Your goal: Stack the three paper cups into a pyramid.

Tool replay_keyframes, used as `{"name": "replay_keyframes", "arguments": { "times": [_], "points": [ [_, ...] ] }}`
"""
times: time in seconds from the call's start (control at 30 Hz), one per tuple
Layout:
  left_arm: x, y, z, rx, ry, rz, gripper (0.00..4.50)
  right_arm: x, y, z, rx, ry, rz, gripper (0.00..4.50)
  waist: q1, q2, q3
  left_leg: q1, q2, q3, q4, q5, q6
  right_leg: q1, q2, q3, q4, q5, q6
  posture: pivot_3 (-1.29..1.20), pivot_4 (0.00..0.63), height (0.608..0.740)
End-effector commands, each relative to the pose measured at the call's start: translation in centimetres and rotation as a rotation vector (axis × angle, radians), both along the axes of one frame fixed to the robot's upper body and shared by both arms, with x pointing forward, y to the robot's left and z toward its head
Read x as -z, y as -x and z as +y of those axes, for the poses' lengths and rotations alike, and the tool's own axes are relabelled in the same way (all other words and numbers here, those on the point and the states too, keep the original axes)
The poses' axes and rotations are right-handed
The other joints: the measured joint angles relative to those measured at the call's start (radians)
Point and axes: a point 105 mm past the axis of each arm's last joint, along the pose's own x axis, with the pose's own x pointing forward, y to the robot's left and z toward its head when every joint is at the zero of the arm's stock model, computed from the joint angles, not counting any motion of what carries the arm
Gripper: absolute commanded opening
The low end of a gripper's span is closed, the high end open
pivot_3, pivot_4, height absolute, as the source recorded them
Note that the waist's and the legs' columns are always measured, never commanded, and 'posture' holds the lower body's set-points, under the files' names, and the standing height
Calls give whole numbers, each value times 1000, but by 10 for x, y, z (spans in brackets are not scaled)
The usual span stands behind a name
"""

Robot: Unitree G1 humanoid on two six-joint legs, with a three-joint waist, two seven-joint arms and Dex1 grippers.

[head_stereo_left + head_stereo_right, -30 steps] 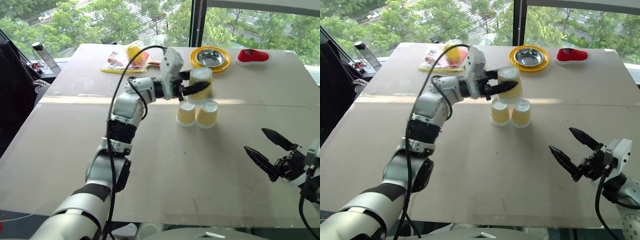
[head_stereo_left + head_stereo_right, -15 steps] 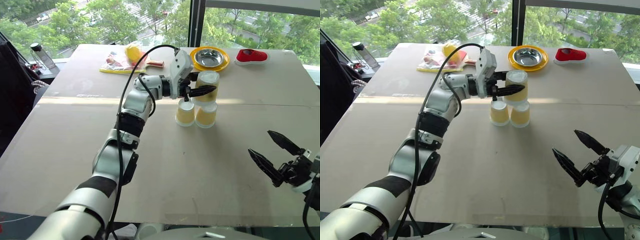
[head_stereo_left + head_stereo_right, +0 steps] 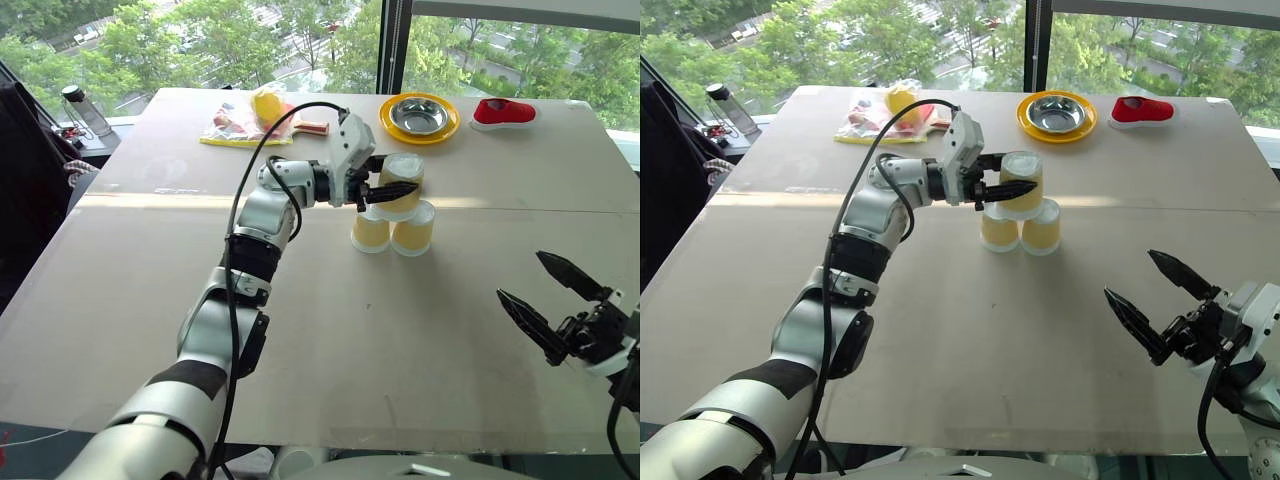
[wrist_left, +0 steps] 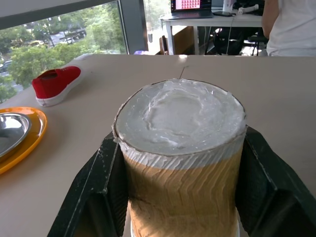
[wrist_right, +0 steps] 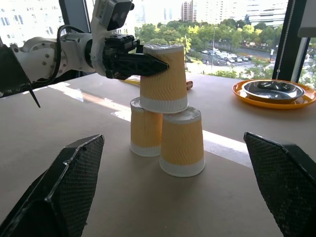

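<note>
Left tool (image 3: pixel 392 190) grips the top yellow-orange ribbed paper cup (image 3: pixel 399 186), upside down, one black finger (image 5: pixel 140 63) each side; cup's rim rests on the white bases of the two like cups below, roughly centred over them. Right tool (image 3: pixel 555 305) w/ fingers spread wide, holding nothing, near table edge, well apart from the cups.

Landmark = the pyramid, all else rel. to it:
- Beige table (image 3: pixel 330 350) carries it, about mid-table.
- Base pair: left base cup (image 3: pixel 370 229) & right base cup (image 3: pixel 413 228), upside down, side by side, touching.
- Yellow round plate (image 3: pixel 446 126) w/ steel bowl (image 3: pixel 420 115): behind, near far edge.
- Red shoe (image 3: pixel 504 112): behind, to the right.
- Clear bag w/ yellow and red items (image 3: pixel 252 118): behind, to the left.
</note>
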Motion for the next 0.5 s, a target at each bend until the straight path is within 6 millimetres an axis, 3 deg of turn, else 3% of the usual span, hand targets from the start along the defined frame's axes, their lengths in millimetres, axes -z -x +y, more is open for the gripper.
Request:
{"name": "replay_keyframes", "arguments": {
  "times": [0.03,0.1,0.23,0.5],
  "points": [
    [-11,2,0,3,24,-50,3873,-10,1,3,-15,-6,-31,4500,0,0,0,0,0,0,0,0,0,0,0,0,0,0,0,0,150,740],
    [-11,1,2,-8,25,-57,4364,-11,0,3,-16,-8,-34,4500,-1,0,0,0,0,0,0,0,0,0,0,0,0,0,0,0,150,740],
    [-17,5,2,11,64,-71,4364,-12,-1,5,-18,-11,-36,4500,-1,0,0,0,0,0,0,0,0,0,0,0,0,0,0,0,150,740],
    [-69,22,16,72,253,-200,4364,-13,-3,7,-26,-8,-30,4500,-3,0,0,0,0,0,0,0,0,0,0,0,1,0,0,0,150,740]
  ]
}}
